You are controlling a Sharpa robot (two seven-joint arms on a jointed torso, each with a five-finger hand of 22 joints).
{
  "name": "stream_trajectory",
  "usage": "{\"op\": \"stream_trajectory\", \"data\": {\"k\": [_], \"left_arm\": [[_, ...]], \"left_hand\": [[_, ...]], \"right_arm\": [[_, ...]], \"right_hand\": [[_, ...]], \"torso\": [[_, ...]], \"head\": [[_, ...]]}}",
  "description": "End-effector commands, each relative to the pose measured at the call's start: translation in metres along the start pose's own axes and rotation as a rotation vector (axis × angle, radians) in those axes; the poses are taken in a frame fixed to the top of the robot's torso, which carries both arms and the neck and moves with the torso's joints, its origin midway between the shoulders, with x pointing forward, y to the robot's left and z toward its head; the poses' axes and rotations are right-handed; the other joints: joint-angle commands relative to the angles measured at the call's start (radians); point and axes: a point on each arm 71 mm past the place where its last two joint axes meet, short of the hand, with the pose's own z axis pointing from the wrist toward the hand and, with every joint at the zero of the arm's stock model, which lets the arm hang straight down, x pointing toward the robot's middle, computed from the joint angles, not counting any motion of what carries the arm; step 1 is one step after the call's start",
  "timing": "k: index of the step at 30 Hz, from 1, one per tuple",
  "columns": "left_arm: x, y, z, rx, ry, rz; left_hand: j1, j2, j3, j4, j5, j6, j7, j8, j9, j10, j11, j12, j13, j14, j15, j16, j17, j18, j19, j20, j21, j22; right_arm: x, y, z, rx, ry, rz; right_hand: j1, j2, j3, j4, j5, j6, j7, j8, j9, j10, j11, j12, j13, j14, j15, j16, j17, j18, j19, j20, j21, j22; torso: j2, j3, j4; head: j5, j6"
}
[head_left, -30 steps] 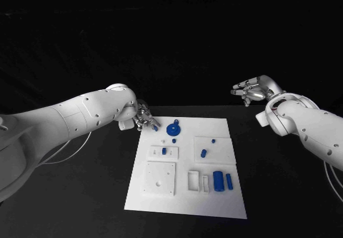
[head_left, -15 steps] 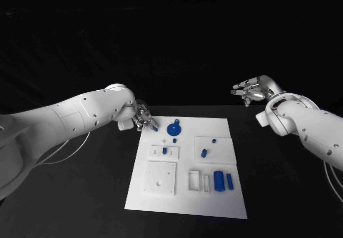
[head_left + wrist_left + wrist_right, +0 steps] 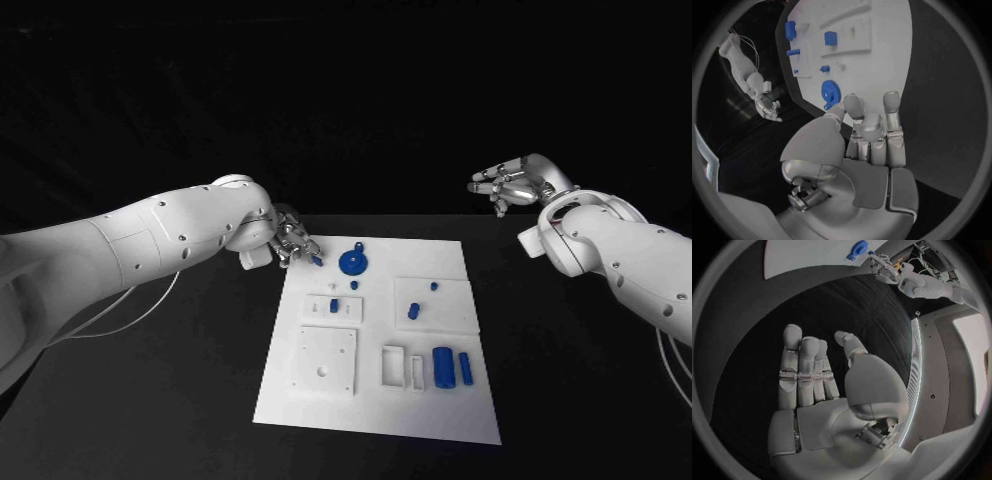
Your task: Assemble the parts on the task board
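Note:
The white task board [image 3: 378, 412] lies mid-table. My left hand [image 3: 293, 243] hovers at its far left corner with fingers curled and the thumb pressed to them [image 3: 870, 130]. It pinches a small blue part [image 3: 316, 260] at its fingertips. Just beside that hand a blue gear [image 3: 351, 263] lies on the board [image 3: 829, 92]. Small blue pegs [image 3: 413, 309] sit mid-board. A thick blue cylinder [image 3: 441, 366] and a slimmer one [image 3: 464, 365] lie near the front. My right hand [image 3: 508, 182] is raised beyond the board's far right, fingers straight, thumb apart [image 3: 814, 370], holding nothing.
A white square block [image 3: 326, 360] and a slotted white block [image 3: 392, 365] sit on the board's near half. A smaller white block [image 3: 330, 307] holds a blue piece. Black table surrounds the board on all sides.
My left arm has shifted slightly while its hand stays at the board's far left corner with the small part. The right hand has not moved.

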Motion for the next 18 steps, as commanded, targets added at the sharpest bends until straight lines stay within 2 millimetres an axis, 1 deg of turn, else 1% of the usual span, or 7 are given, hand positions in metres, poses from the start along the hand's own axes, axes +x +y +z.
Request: {"op": "stream_trajectory", "data": {"k": [1, 5, 6, 8, 16, 17, 18], "left_arm": [[0.000, -0.001, -0.006, 0.011, -0.043, -0.064], [0.004, -0.002, -0.014, 0.028, -0.049, -0.059], [0.005, -0.002, -0.017, 0.033, -0.050, -0.053], [0.008, -0.003, -0.021, 0.043, -0.054, -0.037], [0.026, -0.009, -0.040, 0.089, -0.080, 0.135], [0.027, -0.009, -0.041, 0.091, -0.080, 0.143], [0.029, -0.010, -0.043, 0.097, -0.080, 0.160]], "left_hand": [[-0.008, -0.007, 0.106, -0.105, 0.015, 0.027, -0.013, -0.005, 0.080, 0.046, -0.007, 0.011, -0.012, 0.011, 0.000, 0.002, 0.005, 0.021, 0.004, 0.005, 0.007, 0.017], [-0.011, -0.011, 0.111, -0.114, 0.027, 0.032, -0.014, -0.009, 0.079, 0.046, -0.008, 0.018, -0.026, 0.016, 0.000, 0.001, 0.011, 0.025, 0.005, 0.008, 0.011, 0.017], [-0.013, -0.012, 0.113, -0.117, 0.029, 0.034, -0.014, -0.012, 0.078, 0.046, -0.009, 0.022, -0.035, 0.017, 0.000, 0.000, 0.014, 0.028, 0.004, 0.010, 0.012, 0.017], [-0.011, -0.014, 0.114, -0.121, 0.036, 0.035, -0.014, -0.011, 0.079, 0.046, -0.009, 0.022, -0.038, 0.017, 0.000, 0.000, 0.015, 0.029, 0.004, 0.011, 0.013, 0.017], [-0.010, -0.019, 0.114, -0.124, 0.042, 0.040, -0.014, -0.015, 0.076, 0.046, -0.009, 0.027, -0.053, 0.019, 0.001, -0.002, 0.017, 0.036, 0.003, 0.019, 0.016, 0.017], [-0.010, -0.019, 0.113, -0.124, 0.042, 0.041, -0.014, -0.015, 0.076, 0.046, -0.009, 0.027, -0.054, 0.020, 0.001, -0.002, 0.017, 0.036, 0.003, 0.019, 0.017, 0.017], [-0.009, -0.020, 0.113, -0.124, 0.042, 0.041, -0.014, -0.015, 0.075, 0.046, -0.009, 0.028, -0.054, 0.019, 0.001, -0.002, 0.017, 0.036, 0.003, 0.020, 0.017, 0.017]], "right_arm": [[0.000, 0.000, 0.000, -0.008, 0.011, 0.000], [0.000, -0.001, -0.001, -0.006, 0.010, 0.000], [-0.001, -0.002, -0.001, -0.005, 0.009, -0.001], [-0.001, -0.003, -0.001, -0.003, 0.009, -0.001], [-0.001, -0.007, -0.006, 0.002, 0.014, -0.002], [0.000, -0.007, -0.006, 0.002, 0.014, -0.002], [0.000, -0.008, -0.007, 0.002, 0.015, -0.002]], "right_hand": [[0.001, -0.011, 0.001, 0.004, 0.000, -0.007, -0.001, 0.002, -0.001, -0.004, 0.002, 0.001, -0.001, -0.001, 0.004, -0.002, 0.000, 0.015, 0.034, 0.002, -0.001, 0.000], [0.001, -0.011, 0.001, 0.004, 0.000, -0.007, -0.001, 0.002, -0.001, -0.004, 0.002, 0.001, -0.001, -0.001, 0.004, -0.002, 0.000, 0.015, 0.034, 0.002, -0.001, 0.000], [0.001, -0.011, 0.001, 0.004, 0.000, -0.007, -0.001, 0.002, -0.001, -0.004, 0.002, 0.001, -0.001, -0.001, 0.004, -0.002, 0.000, 0.015, 0.034, 0.002, -0.001, 0.000], [0.001, -0.011, 0.001, 0.004, 0.000, -0.007, -0.001, 0.002, -0.001, -0.004, 0.002, 0.001, -0.001, -0.001, 0.004, -0.002, 0.000, 0.015, 0.034, 0.002, -0.001, 0.000], [0.001, -0.011, 0.001, 0.004, 0.000, -0.007, -0.001, 0.002, -0.001, -0.004, 0.002, 0.001, -0.001, -0.001, 0.004, -0.002, 0.000, 0.015, 0.034, 0.002, -0.001, 0.000], [0.001, -0.011, 0.001, 0.004, 0.000, -0.007, -0.001, 0.002, -0.001, -0.004, 0.002, 0.001, -0.001, -0.001, 0.004, -0.002, 0.000, 0.015, 0.034, 0.002, -0.001, 0.000], [0.001, -0.011, 0.001, 0.004, 0.000, -0.007, -0.001, 0.002, -0.001, -0.004, 0.002, 0.001, -0.001, -0.001, 0.004, -0.002, 0.000, 0.015, 0.034, 0.002, -0.001, 0.000]], "torso": [[-0.002, 0.0012, 0.0013], [-0.004, 0.0007, 0.0021], [-0.005, 0.0011, 0.0025], [-0.007, 0.0008, 0.0038], [-0.014, -0.0022, 0.0062], [-0.013, -0.0012, 0.0063], [-0.014, -0.0015, 0.0068]], "head": [[0.001, 0.000], [0.002, 0.000], [0.001, 0.001], [0.000, -0.002], [-0.001, -0.008], [0.000, -0.008], [0.001, -0.009]]}}
